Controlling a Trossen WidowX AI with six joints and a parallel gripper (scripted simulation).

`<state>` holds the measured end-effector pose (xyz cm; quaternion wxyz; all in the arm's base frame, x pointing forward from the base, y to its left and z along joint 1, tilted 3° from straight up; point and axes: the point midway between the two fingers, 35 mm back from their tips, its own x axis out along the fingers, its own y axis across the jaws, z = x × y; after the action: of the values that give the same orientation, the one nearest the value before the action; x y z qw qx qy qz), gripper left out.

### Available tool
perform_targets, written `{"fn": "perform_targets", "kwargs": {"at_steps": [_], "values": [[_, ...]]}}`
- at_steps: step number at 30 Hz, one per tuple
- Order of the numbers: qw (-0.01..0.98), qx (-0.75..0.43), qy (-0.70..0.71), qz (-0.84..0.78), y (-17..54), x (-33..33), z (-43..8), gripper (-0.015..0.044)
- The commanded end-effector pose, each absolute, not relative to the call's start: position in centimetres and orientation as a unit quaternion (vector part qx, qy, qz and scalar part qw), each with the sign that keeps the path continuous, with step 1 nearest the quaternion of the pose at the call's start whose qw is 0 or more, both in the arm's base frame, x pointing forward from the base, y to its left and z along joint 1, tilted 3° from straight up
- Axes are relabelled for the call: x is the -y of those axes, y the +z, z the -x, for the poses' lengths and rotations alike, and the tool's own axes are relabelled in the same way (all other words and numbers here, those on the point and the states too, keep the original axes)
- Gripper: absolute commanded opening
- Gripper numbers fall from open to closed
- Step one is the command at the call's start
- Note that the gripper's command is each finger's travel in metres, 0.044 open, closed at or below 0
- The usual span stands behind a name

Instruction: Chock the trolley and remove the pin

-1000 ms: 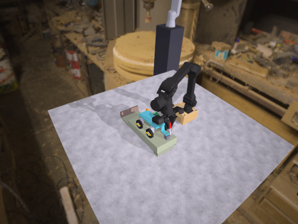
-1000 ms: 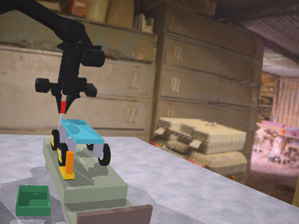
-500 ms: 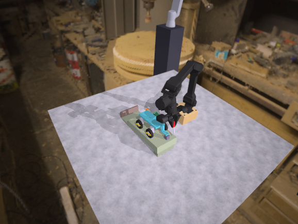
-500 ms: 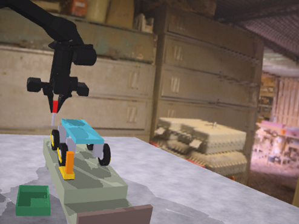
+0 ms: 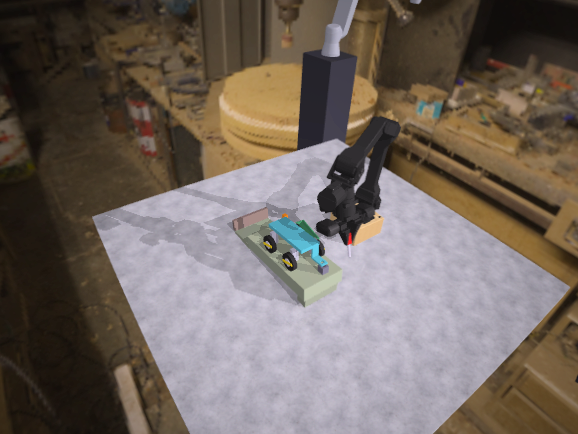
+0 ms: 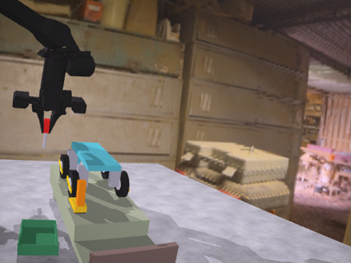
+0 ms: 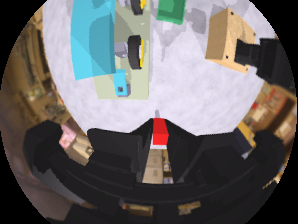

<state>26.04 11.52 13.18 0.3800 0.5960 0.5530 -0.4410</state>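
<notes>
My gripper (image 5: 350,239) (image 6: 46,130) (image 7: 158,121) is shut on the stop pin by its red head (image 5: 350,240) (image 6: 46,125) (image 7: 160,131). The pin's pale shaft points down, clear of the trolley, in the air beside the ramp's uphill end. The blue trolley (image 5: 295,235) (image 6: 97,155) (image 7: 92,42) stands on the pale green ramp (image 5: 320,283) (image 6: 110,230) (image 7: 140,91). The yellow chock (image 6: 79,207) with its orange handle stands upright at the downhill side of a lower wheel; a small gap there cannot be ruled out. The green tray (image 6: 48,248) (image 7: 171,12) stands beside the ramp.
A brown end board (image 5: 252,219) (image 6: 134,261) stands across the ramp's downhill end. A wooden block (image 5: 369,231) (image 7: 225,42) stands near the arm's base. A dark column (image 5: 325,100) rises behind the table.
</notes>
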Motion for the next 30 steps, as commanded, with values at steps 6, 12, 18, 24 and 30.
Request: {"fn": "perform_targets", "kwargs": {"at_steps": [6, 12, 18, 24, 30], "values": [[0.38, -0.551, -0.44, -0.598, 13.2, -11.1, -25.1, 0.0], [0.381, -0.551, -0.441, -0.598, 12.6, -8.7, -25.0, 0.0], [0.381, -0.55, -0.441, -0.597, 12.1, -6.4, -25.0, 0.0], [0.382, -0.55, -0.442, -0.597, 11.7, -4.1, -24.9, 0.0], [0.383, -0.549, -0.443, -0.597, 11.3, -1.8, -24.7, 0.0]]}}
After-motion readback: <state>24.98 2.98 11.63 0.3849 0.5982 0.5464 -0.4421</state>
